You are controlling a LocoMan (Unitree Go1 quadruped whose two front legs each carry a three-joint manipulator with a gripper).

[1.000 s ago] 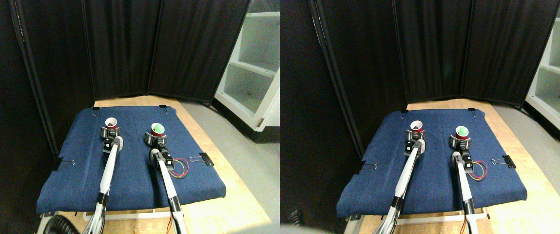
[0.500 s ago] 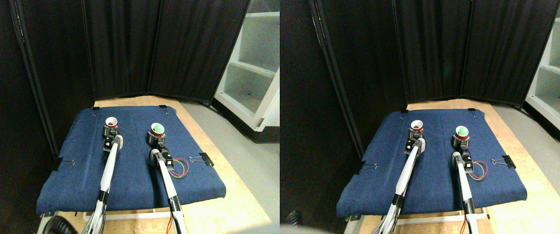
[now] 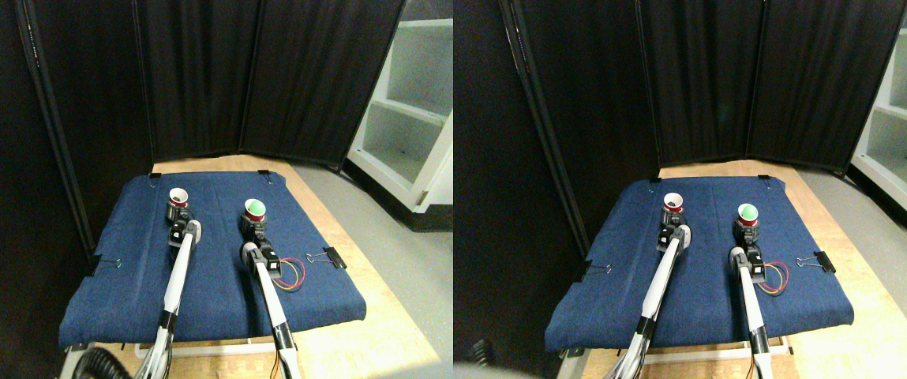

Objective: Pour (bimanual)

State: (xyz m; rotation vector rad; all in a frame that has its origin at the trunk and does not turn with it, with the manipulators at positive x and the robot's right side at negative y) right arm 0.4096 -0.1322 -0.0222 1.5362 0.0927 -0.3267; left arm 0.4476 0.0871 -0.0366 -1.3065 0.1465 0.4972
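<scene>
On the tabletop [image 3: 358, 332] lies a blue cloth [image 3: 216, 284], and 2 red cups stand upright on its far half. The left cup [image 3: 178, 197] is white inside, with a little dark bit at the bottom. The right cup [image 3: 255, 210] has something green inside. The 2 cups are apart, with bare blue cloth between them.

The left gripper [image 3: 175, 212] is right at the base of the left cup. The right gripper [image 3: 252, 227] is right at the base of the right cup. Each pair of jaws looks closed in around its cup, but they are too small to tell for sure.

Both pale arms reach up from the near edge of the cloth. They run side by side and do not touch.

Black clips [image 3: 333, 257] pinch the cloth at its right edge, and another clip [image 3: 106, 263] pinches the left edge. Thin red and yellow wires [image 3: 293, 275] loop on the cloth just right of the right arm.

Bare cloth lies open all around the cups. Wood shows past the cloth on the right and near sides. Black curtains [image 3: 264, 79] stand close behind the far edge. A white shelf [image 3: 414, 103] stands far off to the right, past the grey floor [image 3: 414, 268].
</scene>
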